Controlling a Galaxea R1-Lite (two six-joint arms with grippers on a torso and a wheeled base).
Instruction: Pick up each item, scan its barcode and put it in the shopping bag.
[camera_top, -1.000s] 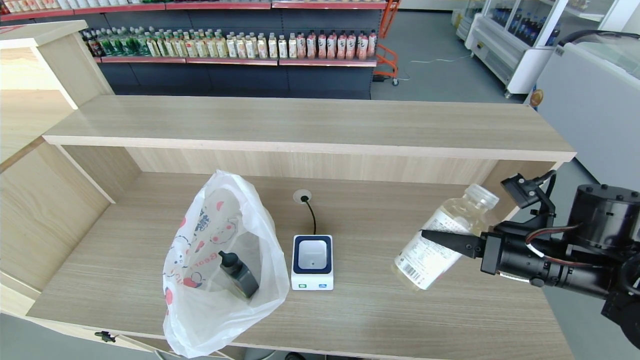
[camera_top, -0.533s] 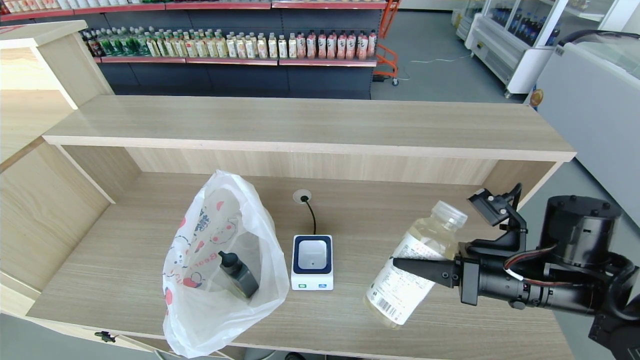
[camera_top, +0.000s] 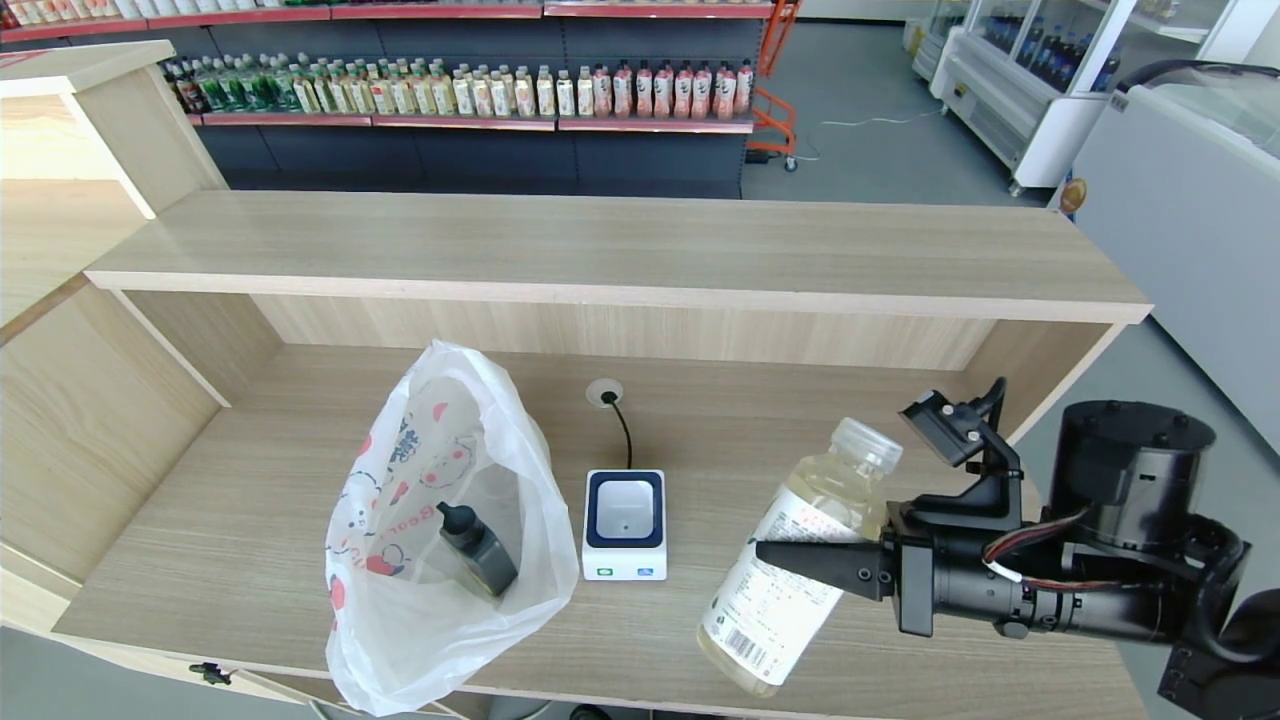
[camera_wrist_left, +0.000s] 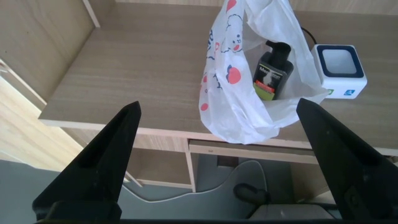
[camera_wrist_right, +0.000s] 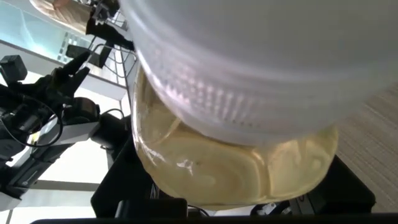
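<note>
On the left of the table (camera_top: 250, 480) stands the shopping bag (camera_top: 390, 480), white plastic with red and pink cartoon print and its mouth open upward. A dark bottle (camera_top: 480, 555) with a black cap leans inside it, against the bag's right wall. In the left wrist view the left pincer (camera_wrist_left: 219, 106) hangs out past the table's near edge with its two black fingers spread wide apart and nothing between them; the bag and the dark bottle show beyond it.

Just right of the bag, apart from it, sits the barcode scanner (camera_top: 625, 522), a white box with a dark-framed window facing up. Its black cable (camera_top: 622, 430) runs to a round grommet farther back on the table.

To the right of the scanner, the right pincer (camera_top: 800, 550) is pinching a clear bottle of pale yellow liquid (camera_top: 775, 615) around its middle. The bottle is held over the table's near right part, tilted, its pale cap up and toward the far right and its base down toward the near left. A barcode sits on the white label near the base. The right wrist view looks at the bottle's cap and shoulder from very close.
</note>
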